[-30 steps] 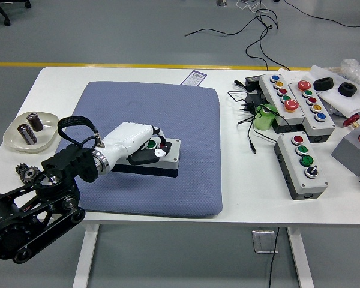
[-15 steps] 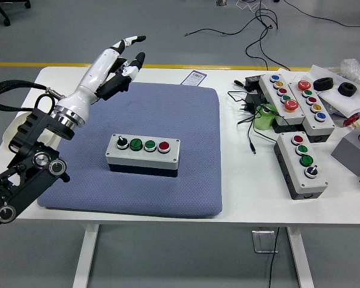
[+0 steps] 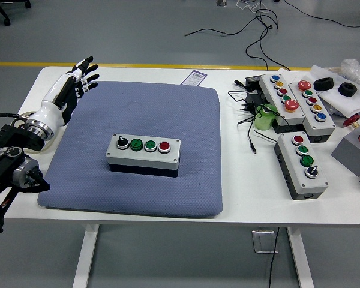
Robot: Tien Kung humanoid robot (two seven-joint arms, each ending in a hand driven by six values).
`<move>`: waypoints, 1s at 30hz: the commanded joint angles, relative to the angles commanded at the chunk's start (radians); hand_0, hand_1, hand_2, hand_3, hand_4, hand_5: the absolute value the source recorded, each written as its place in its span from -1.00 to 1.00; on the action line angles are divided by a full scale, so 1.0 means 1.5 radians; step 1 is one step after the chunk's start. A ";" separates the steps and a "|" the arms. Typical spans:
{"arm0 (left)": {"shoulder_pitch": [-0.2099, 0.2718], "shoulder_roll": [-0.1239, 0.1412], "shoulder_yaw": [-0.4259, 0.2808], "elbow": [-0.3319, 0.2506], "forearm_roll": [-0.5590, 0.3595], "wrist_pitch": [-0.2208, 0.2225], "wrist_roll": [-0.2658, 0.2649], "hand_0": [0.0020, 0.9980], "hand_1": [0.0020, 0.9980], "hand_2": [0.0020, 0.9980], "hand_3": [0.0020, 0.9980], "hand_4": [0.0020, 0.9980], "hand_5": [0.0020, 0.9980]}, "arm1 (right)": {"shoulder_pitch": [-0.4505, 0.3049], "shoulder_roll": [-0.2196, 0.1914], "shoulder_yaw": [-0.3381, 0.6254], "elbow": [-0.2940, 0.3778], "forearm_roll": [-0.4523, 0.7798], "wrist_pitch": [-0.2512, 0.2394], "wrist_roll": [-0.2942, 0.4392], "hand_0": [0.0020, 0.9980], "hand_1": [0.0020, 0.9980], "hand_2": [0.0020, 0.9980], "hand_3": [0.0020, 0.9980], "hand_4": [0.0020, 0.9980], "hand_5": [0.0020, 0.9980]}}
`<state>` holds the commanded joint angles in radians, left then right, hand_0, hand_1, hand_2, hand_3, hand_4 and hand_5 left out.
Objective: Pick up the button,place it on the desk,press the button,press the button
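Buttons come first: we count four controls on the grey button box (image 3: 143, 152) that sits near the middle of the blue mat (image 3: 138, 147) — a black knob at its left end, then two green caps, then one red cap at its right end. The box lies flat on the mat, long side roughly parallel to the table's near edge, and nothing touches it.

We see one robot hand only, the left hand (image 3: 69, 91), white with dark fingertips. It is held over the mat's far left corner, well apart from the box, its fingers stretched out straight and slightly fanned, holding nothing. Its black arm (image 3: 12, 171) comes in from the left edge, low over the table's left side. We do not see the right hand at all.

On the white table (image 3: 246, 198), right of the mat, we count three more button boxes: one small box (image 3: 303, 163) close to the near right with four controls, and two long boxes (image 3: 281, 96) (image 3: 312, 107) side by side farther back, each with a row of coloured caps. A tangle of black cables (image 3: 249, 117) and a green object (image 3: 266, 117) lie between them and the mat. A white label (image 3: 195, 77) lies at the mat's far edge.
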<state>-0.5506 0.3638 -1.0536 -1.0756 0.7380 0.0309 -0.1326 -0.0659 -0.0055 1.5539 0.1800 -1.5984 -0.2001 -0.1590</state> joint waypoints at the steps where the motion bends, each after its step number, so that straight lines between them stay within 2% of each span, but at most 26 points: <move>1: 0.002 0.000 -0.003 0.005 -0.025 -0.002 -0.002 0.72 0.77 0.81 1.00 0.17 1.00 | 0.000 0.000 -0.001 0.000 0.001 0.000 0.000 -0.01 0.34 0.39 0.25 -0.41 -0.73; 2: 0.003 0.000 -0.006 0.008 -0.035 -0.004 -0.003 0.70 0.76 0.76 1.00 0.16 1.00 | -0.001 0.000 -0.002 0.000 0.002 0.001 0.000 -0.01 0.34 0.39 0.25 -0.41 -0.73; 17: 0.014 0.002 -0.031 0.013 -0.023 -0.018 -0.004 0.69 0.76 0.75 0.93 0.15 1.00 | 0.001 0.000 -0.017 0.000 0.019 0.005 0.004 -0.01 0.34 0.39 0.25 -0.41 -0.73; 24: 0.007 -0.004 -0.034 0.047 -0.031 -0.025 -0.005 0.69 0.76 0.77 0.87 0.16 1.00 | 0.007 -0.002 -0.017 0.000 0.018 0.005 0.005 -0.01 0.34 0.39 0.25 -0.41 -0.73; 25: 0.008 -0.004 -0.035 0.049 -0.030 -0.026 -0.005 0.69 0.76 0.77 0.87 0.16 1.00 | 0.007 -0.003 -0.017 0.000 0.017 0.005 0.006 -0.01 0.34 0.39 0.25 -0.41 -0.73; 26: 0.009 -0.004 -0.035 0.050 -0.028 -0.027 -0.004 0.70 0.76 0.78 0.76 0.16 1.00 | 0.008 -0.003 -0.015 0.000 0.016 0.005 0.006 0.03 0.34 0.38 0.25 -0.41 -0.73; 30: 0.009 -0.004 -0.033 0.049 -0.021 -0.029 -0.002 0.70 0.76 0.78 0.76 0.16 1.00 | 0.010 -0.004 -0.013 0.000 0.015 0.004 0.005 0.03 0.34 0.38 0.25 -0.41 -0.73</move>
<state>-0.5378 0.3578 -1.1026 -1.0028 0.7067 -0.0133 -0.1353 -0.0514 -0.0117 1.5351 0.1800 -1.5764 -0.1941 -0.1510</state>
